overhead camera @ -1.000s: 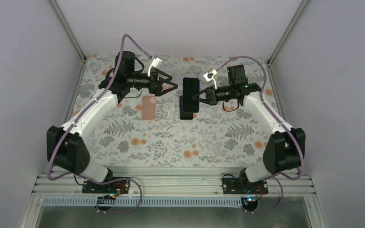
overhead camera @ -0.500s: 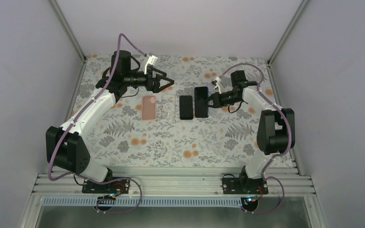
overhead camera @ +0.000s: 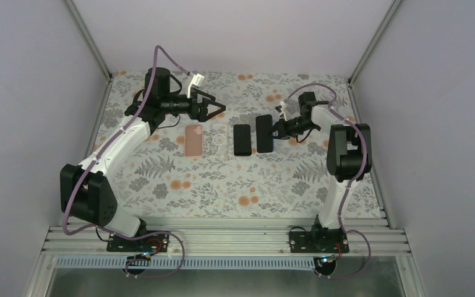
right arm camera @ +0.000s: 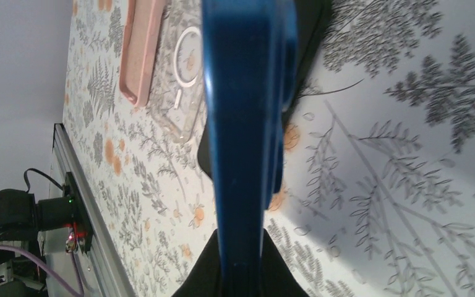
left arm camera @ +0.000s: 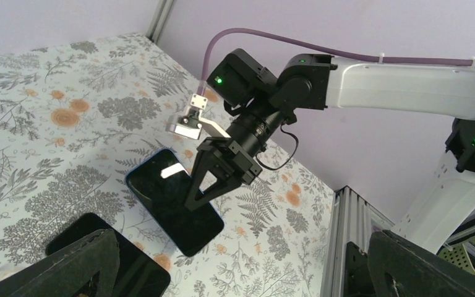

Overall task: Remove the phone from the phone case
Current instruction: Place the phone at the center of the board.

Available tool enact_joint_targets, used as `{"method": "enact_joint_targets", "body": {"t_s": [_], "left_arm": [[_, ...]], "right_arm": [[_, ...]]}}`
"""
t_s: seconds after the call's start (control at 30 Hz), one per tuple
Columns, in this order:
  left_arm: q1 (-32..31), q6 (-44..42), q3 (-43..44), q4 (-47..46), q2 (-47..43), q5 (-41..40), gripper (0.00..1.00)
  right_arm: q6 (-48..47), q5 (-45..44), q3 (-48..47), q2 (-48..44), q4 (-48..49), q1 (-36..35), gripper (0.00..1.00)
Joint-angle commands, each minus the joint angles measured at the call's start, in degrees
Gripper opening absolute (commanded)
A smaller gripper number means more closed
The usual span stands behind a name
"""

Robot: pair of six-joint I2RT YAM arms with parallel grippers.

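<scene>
The right gripper [overhead camera: 273,131] is clamped on a long edge of the blue-edged phone [overhead camera: 263,133], which sits low over the floral table [overhead camera: 222,179], dark screen up. The phone is out of the black phone case [overhead camera: 242,140] and just to its right. Whether the phone touches the tabletop is unclear. Left of the black case lie a clear case [overhead camera: 221,137] with a white ring and a pink case [overhead camera: 193,140]. The left gripper [overhead camera: 216,110] hovers above them, fingers spread wide and holding nothing.
</scene>
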State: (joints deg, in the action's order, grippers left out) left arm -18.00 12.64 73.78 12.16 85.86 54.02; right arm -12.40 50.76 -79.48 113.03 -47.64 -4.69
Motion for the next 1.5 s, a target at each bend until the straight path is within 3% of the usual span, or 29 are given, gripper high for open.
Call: {"method": "enact_joint_targets", "body": {"t_s": [0.0,0.3,0.57,0.97,1.17,1.47], "left_arm": [[0.52,-0.17,-0.54,-1.1,-0.88,-0.46,1.0],[0.54,0.09,-0.42,-1.2,0.04,-0.15,1.0],[0.58,0.19,-0.43,-1.29,0.53,0.2,1.0],[0.58,0.36,-0.25,-1.53,1.2,0.3,1.0],[0.61,0.8,0.04,-1.72,1.31,0.21,1.0],[1.17,-0.15,-0.51,-0.64,-0.25,-1.73,1.0]], "right_arm": [[-2.18,2.84,-4.18,4.13,-1.93,1.63,0.04],[-3.08,6.52,-9.02,12.24,-6.27,3.36,0.04],[-3.49,7.44,-12.52,17.13,-10.18,4.54,0.16],[-2.97,8.58,-11.24,17.91,-10.64,4.95,0.18],[-2.1,6.89,-11.43,17.45,-9.69,5.04,0.38],[0.16,4.42,-10.04,14.06,-7.4,5.48,0.57]]}}
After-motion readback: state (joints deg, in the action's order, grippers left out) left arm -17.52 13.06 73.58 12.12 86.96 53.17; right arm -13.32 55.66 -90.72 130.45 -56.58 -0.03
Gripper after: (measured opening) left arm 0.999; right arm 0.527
